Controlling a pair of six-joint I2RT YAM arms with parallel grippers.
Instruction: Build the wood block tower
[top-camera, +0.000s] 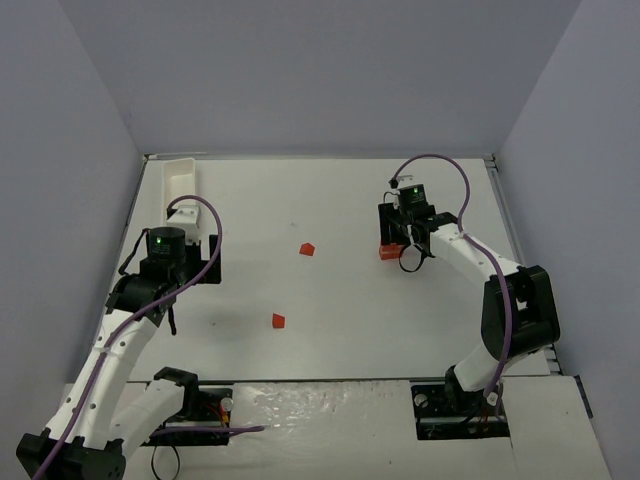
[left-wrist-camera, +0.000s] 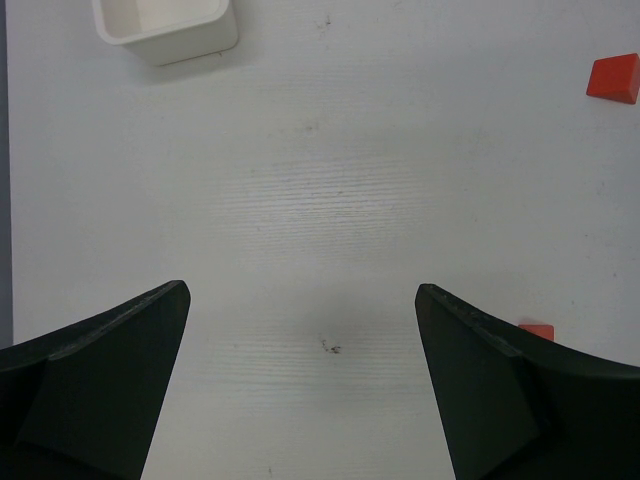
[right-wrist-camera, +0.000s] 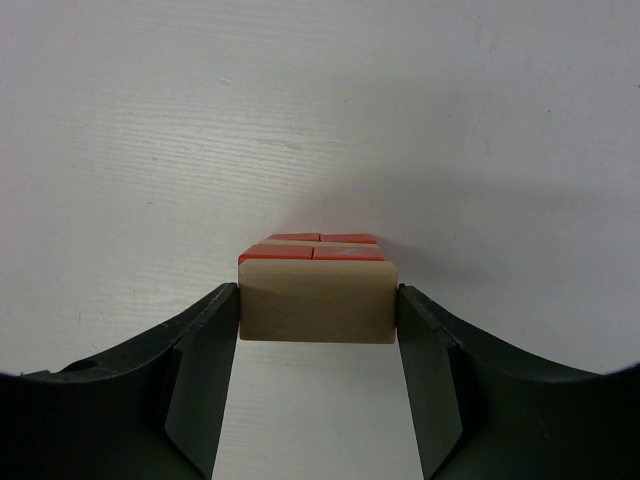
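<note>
Right gripper (right-wrist-camera: 318, 295) clamps tan block (right-wrist-camera: 318, 312) against red blocks (right-wrist-camera: 320, 246); careless release could scatter them; left gripper (left-wrist-camera: 302, 290) gapes wide

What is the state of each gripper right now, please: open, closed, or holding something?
The left gripper: open, nothing between its fingers.
The right gripper: closed on the tan block, with red blocks showing just beyond it.
</note>
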